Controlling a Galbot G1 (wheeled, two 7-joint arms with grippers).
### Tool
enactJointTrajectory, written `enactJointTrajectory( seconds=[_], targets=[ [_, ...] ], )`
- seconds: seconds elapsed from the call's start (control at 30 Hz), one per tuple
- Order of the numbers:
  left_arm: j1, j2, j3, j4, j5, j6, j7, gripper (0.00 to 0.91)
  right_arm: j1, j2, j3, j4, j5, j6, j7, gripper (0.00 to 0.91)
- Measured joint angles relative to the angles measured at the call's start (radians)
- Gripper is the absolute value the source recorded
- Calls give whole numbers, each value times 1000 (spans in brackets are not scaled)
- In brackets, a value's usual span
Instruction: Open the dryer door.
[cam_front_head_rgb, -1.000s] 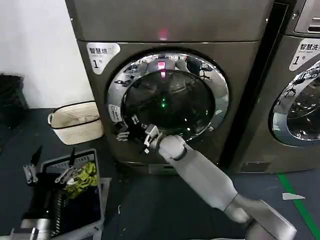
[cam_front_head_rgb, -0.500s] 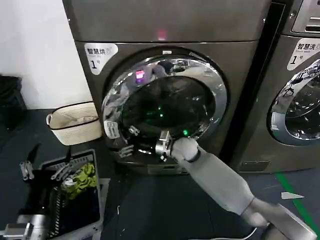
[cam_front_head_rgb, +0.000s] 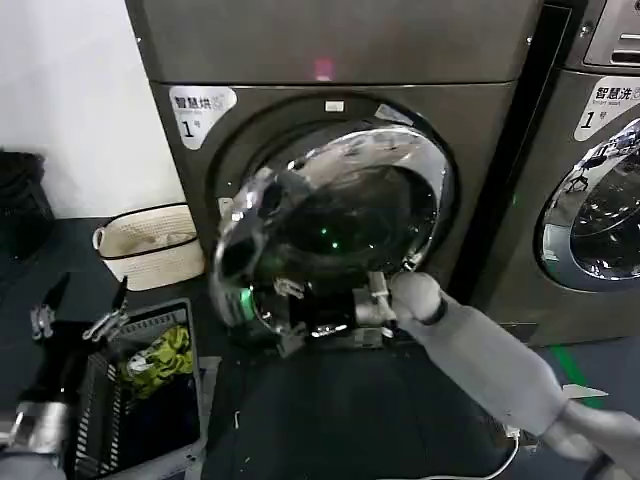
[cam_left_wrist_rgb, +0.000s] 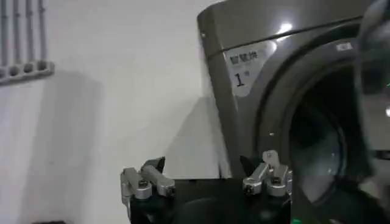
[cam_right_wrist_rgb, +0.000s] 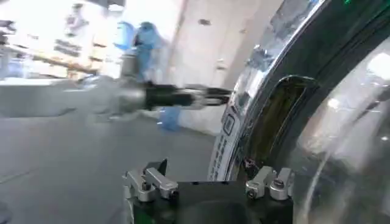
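Dark floor; dryer door (cam_front_head_rgb: 330, 235) against right end effector (cam_front_head_rgb: 345, 312).

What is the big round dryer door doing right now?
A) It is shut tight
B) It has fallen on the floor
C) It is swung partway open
C: the dryer door stands tilted out from the machine's front, with a dark gap showing behind its left edge, and the right claw is at its lower rim.
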Motion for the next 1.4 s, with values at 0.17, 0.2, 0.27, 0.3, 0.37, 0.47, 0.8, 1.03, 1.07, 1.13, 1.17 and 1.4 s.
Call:
enactJointTrajectory(
  seconds=[0.17,0.2,0.27,0.3,0.37,0.47,0.8,1.03,1.07,1.13,1.17,1.4],
  targets=[
    [-71,94,55,67,-40,1,36,907,-28,-60,32,47,22,-8,-70,907],
    [-90,113,73,80,-46,3,43,907,-39,-76,44,59,19,-11,-78,907],
    [-131,147,111,107,-53,2,56,907,-59,-110,77,75,19,-13,-79,907],
    [-152,161,128,121,-59,-2,71,907,-71,-126,95,76,21,-13,-77,907],
    [-194,189,165,152,-79,-24,112,907,-99,-155,139,77,30,-11,-67,907],
    [-255,227,219,204,-108,-55,175,907,-148,-194,231,82,44,-11,-44,907],
    [-431,302,474,306,-114,-118,357,907,-623,-301,747,224,73,36,52,907],
    [-534,236,671,347,-66,-164,358,907,-1114,-207,1287,356,7,96,236,907],
    [-549,225,696,356,-64,-169,358,907,-1170,-177,1347,372,-21,108,285,907],
    [-578,205,739,371,-65,-174,356,907,-1267,-115,1463,401,-77,114,395,907],
    [-593,196,761,381,-66,-179,355,907,-1305,-83,1514,415,-106,112,449,907],
    [-686,150,896,417,-55,-192,331,907,-1492,143,1834,478,-260,43,843,907]
  ],
)
